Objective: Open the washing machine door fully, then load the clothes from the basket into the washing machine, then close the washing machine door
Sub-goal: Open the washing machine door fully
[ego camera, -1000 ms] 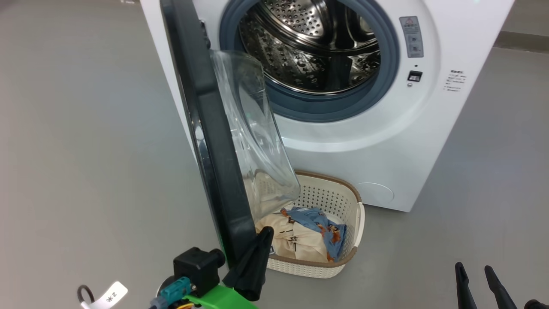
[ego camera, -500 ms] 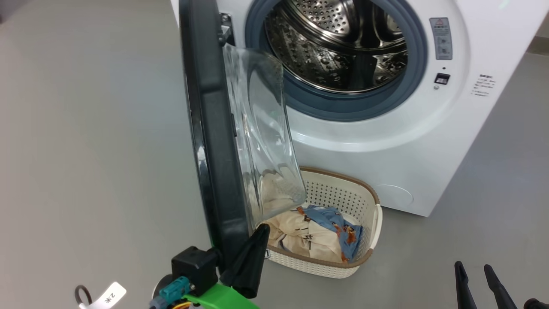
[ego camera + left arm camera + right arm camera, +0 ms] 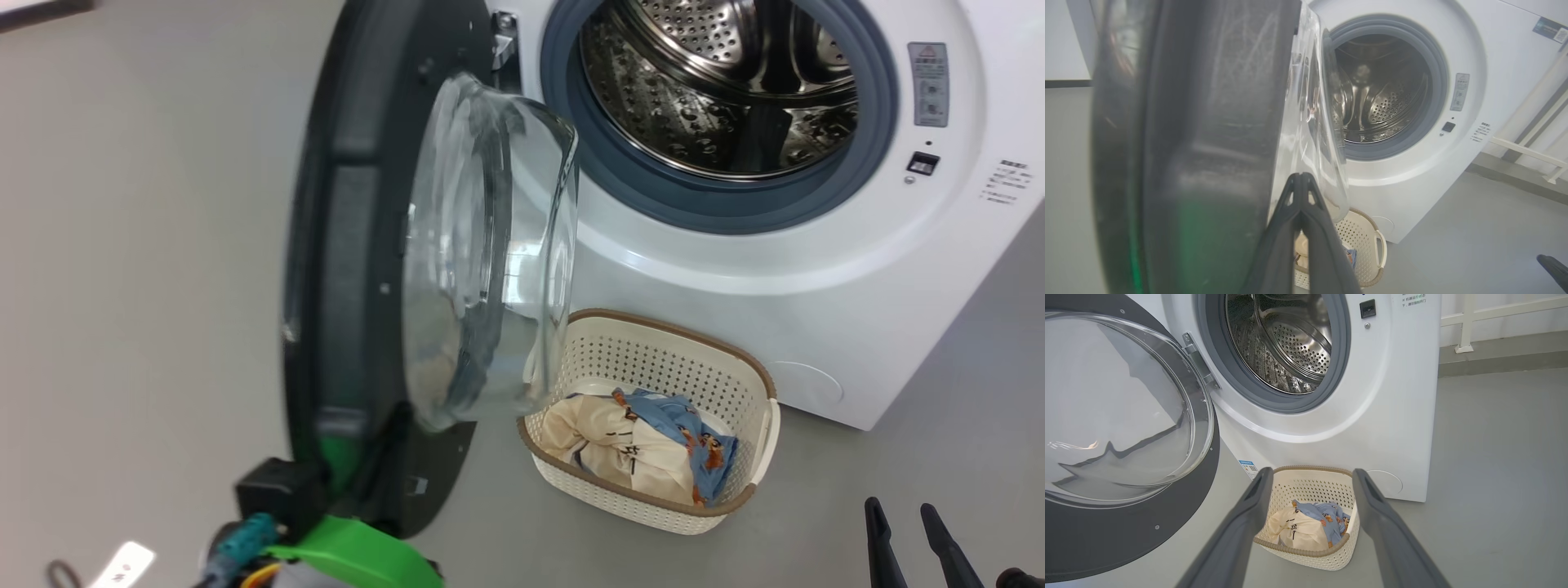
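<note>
The step in hand is the first one, swinging the washing machine door (image 3: 343, 245) fully open. The left gripper (image 3: 1301, 179) is pinched shut with nothing between its fingers. Its joined tips lie at the door's inner face, where the black rim meets the glass bowl (image 3: 1310, 122). The rim rises along the gripper's left side and the bowl bulges just beyond the tips. The door is blurred here, so contact looks likely but I cannot be sure of it. Farther ahead of those tips and to their right gapes the steel drum (image 3: 1372, 102) of the washing machine (image 3: 735, 269).

The right gripper (image 3: 1311, 473) hangs with its fingers spread wide and holds nothing. The basket (image 3: 663, 359) sits on the floor straight ahead of it, framed between the two fingers but well apart from them. The clothes (image 3: 637, 449) lie bunched inside the basket, cream to the left and blue to the right. The door's glass stands off to this gripper's left.

The door still seems well short of full swing, though clear of the opening. Next, the left gripper probably needs to push the door a good way farther outward before drawing back from the rim. The right gripper then has to drop down into the basket and close on a garment.
</note>
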`<state>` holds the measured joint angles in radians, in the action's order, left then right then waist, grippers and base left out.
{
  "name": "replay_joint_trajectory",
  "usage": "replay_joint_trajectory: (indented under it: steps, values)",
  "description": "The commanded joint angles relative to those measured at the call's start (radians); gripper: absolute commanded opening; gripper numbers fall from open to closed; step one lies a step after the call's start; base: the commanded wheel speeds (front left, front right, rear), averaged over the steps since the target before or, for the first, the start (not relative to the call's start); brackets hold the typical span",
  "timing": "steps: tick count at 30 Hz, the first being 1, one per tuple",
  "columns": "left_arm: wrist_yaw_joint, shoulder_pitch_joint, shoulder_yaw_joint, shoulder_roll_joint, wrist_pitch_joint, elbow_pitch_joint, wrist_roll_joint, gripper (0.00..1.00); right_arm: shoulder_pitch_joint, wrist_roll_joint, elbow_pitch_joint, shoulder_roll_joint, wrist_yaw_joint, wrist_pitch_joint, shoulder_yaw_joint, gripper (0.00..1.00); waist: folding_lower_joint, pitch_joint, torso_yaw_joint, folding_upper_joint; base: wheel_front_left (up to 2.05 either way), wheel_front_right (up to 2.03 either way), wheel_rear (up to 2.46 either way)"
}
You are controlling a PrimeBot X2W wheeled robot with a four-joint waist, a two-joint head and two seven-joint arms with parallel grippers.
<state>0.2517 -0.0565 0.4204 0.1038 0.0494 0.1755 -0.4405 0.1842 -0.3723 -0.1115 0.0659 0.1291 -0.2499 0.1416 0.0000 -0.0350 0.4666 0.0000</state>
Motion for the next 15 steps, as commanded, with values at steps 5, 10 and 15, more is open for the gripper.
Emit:
replay_joint_trajectory:
  steps: [5, 10, 15]
  values:
    - [0.036, -0.054, -0.156, 0.046, -0.061, -0.074, -0.018, 0.00, -0.026, -0.005, 0.021, 0.026, 0.002, -0.012, -0.030, 1.00, 0.0000, -0.006, 0.017, 0.0000, 0.00, 0.00, 0.00]
    - [0.033, -0.087, -0.231, 0.062, -0.113, -0.176, -0.050, 0.00, -0.026, -0.002, 0.018, 0.032, 0.002, -0.012, -0.039, 1.00, 0.0000, -0.007, 0.005, 0.0000, 0.00, 0.00, 0.00]
    - [0.014, -0.138, -0.300, 0.079, -0.192, -0.325, -0.082, 0.00, -0.023, 0.003, 0.015, 0.038, 0.002, -0.012, -0.047, 1.00, 0.0000, -0.004, -0.032, 0.0000, 0.00, 0.00, 0.00]
